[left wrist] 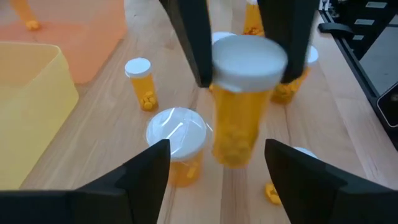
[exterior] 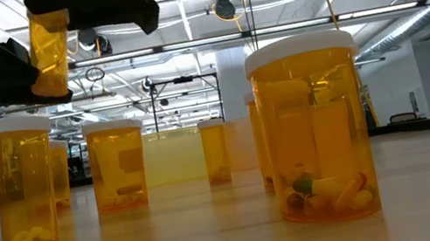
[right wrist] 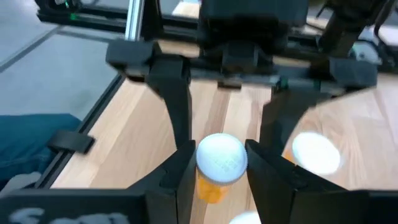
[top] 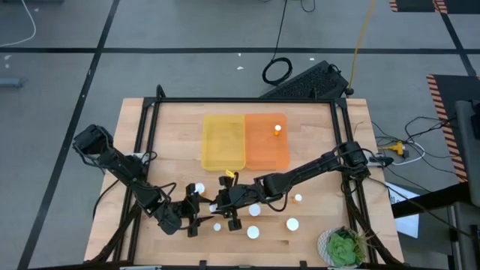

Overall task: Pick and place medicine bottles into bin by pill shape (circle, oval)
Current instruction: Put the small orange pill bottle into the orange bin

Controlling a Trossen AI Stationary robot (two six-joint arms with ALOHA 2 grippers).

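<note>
Amber bottles with white caps are scattered along the near half of the wooden table (top: 315, 142) in the high view, where both arms meet; the right gripper (top: 223, 204) and left gripper (top: 193, 217) crowd together, hiding what lies between. 1 bottle (top: 277, 128) stands in the orange tray (top: 267, 142), beside the yellow tray (top: 223, 142).

Low view: a held bottle (exterior: 50, 54) hangs clear of the table, its cap hidden by dark fingers.

Left wrist view: the left jaws stand apart, empty, facing that bottle.

Right wrist view: the right jaws clamp its cap; the body is mostly hidden.
</note>
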